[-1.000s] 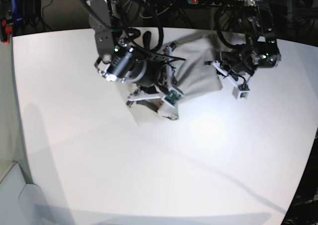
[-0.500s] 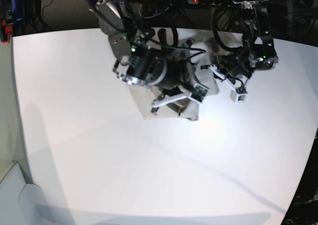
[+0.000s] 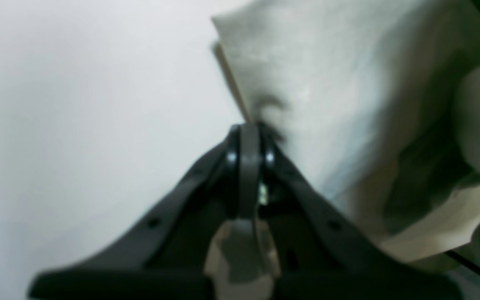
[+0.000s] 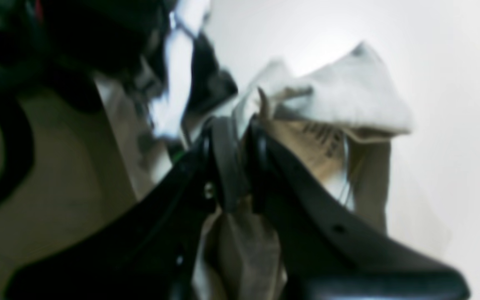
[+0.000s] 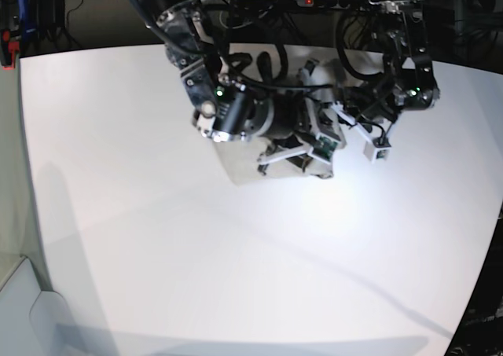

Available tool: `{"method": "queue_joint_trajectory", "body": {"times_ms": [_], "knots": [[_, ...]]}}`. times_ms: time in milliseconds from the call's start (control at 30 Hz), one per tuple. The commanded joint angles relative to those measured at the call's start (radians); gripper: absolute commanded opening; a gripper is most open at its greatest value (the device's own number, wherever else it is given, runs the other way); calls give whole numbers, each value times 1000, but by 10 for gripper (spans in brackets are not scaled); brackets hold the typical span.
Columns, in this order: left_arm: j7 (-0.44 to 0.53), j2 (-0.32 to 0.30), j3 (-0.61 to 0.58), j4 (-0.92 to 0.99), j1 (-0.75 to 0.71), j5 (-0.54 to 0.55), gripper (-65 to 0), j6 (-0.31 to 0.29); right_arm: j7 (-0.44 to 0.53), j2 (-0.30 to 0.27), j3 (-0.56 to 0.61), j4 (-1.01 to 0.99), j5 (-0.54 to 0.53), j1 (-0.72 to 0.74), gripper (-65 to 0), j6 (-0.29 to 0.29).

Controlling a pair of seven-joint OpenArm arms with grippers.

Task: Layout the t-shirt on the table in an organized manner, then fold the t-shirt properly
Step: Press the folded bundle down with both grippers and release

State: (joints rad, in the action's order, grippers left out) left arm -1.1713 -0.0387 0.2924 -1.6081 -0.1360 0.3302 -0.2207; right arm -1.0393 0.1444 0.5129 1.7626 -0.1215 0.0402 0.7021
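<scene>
Pinching the t-shirt (image 5: pixel 240 164) w/ both: right claw (image 4: pixel 240 125) nips a fold, left claw (image 3: pixel 249 127) nips an edge; we judge cloth bunched betw. them on the table (image 5: pixel 118 175), right arm nearer.

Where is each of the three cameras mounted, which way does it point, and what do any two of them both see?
Base: high above the table, looking down; both arms show, with the t-shirt bunched between them.
Left wrist: on the left arm, looking along the left gripper, shut on the t-shirt's edge.
Right wrist: on the right arm, looking along the right gripper, pinching a fold of t-shirt.
Shared: all three show the t-shirt and white table.
</scene>
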Motion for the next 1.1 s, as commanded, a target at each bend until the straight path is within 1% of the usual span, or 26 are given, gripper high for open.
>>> {"method": "queue_joint_trajectory", "body": {"times_ms": [0, 200, 367, 400, 467, 600, 667, 700, 800, 967, 1067], "knots": [[-62, -3, -3, 5, -17, -39, -649, 7, 27, 13, 3, 15, -23, 16, -650, -4], [-62, -3, -3, 5, -17, -39, -649, 7, 43, 13, 40, 13, -25, 16, -650, -4], [-62, -5, -3, 5, -17, -39, -649, 7, 40, 13, 42, 13, -23, 17, -650, -4], [-62, -5, -3, 5, -17, -39, -649, 7, 38, 13, 40, 13, -23, 17, -641, -4], [-62, -5, -3, 5, -17, -39, -649, 7, 38, 13, 40, 13, -23, 17, -577, -4], [-63, -5, -3, 5, -17, -39, -649, 7, 37, 13, 39, 13, -22, 17, -380, -4], [-66, -7, -3, 4, -17, -39, -649, 7, 37, 13, 39, 18, -22, 16, -314, -4], [-68, -8, -2, 4, -17, -39, -649, 7, 37, 13, 39, 18, -23, 14, -294, -4], [-68, -30, -2, 4, -20, -36, -649, 7, 37, 13, 39, 21, -23, 13, -268, -4], [-65, -34, 0, -39, -46, -38, -649, 7, 37, 13, 39, 113, -23, 10, -269, -4], [-71, -34, 0, -84, -60, -38, -649, 7, 37, 13, -13, 139, -23, 11, -269, -4]]}}
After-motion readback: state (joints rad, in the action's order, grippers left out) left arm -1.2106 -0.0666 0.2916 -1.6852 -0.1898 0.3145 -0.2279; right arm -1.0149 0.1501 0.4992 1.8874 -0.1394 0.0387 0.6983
